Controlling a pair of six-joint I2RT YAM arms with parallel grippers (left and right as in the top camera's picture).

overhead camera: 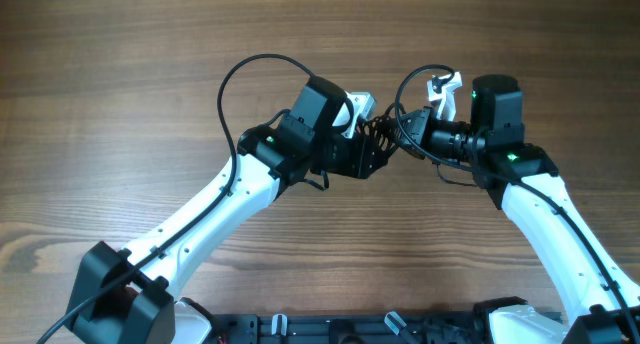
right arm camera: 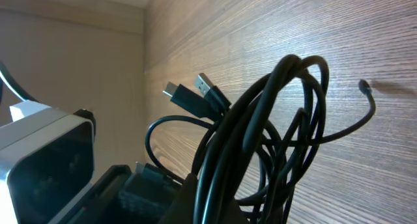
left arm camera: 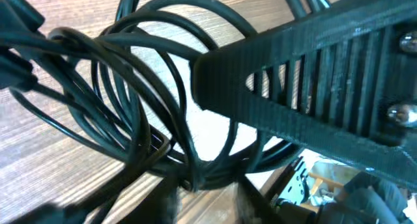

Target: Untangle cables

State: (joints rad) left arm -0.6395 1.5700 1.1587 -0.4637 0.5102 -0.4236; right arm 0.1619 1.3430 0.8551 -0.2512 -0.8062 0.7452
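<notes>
Brown wood-grain table point(overhead camera: 110, 64)

1. The cables point(right arm camera: 273, 133) are thin, glossy black cords, bunched into one tangled coil of overlapping loops that cross over each other.
2. The bunch is just right of the middle of the wooden worktop point(overhead camera: 120, 64). It hangs above the wood.
3. Two plugs point(right arm camera: 207, 87) with silvery tips stick out of the coil side by side.
4. One thin loose end point(right arm camera: 365, 88) curves out of the bunch, away from the plugs.

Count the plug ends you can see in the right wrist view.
2, side by side at the upper left of the cables: first plug, second plug. More may be hidden in the bunch.
</notes>
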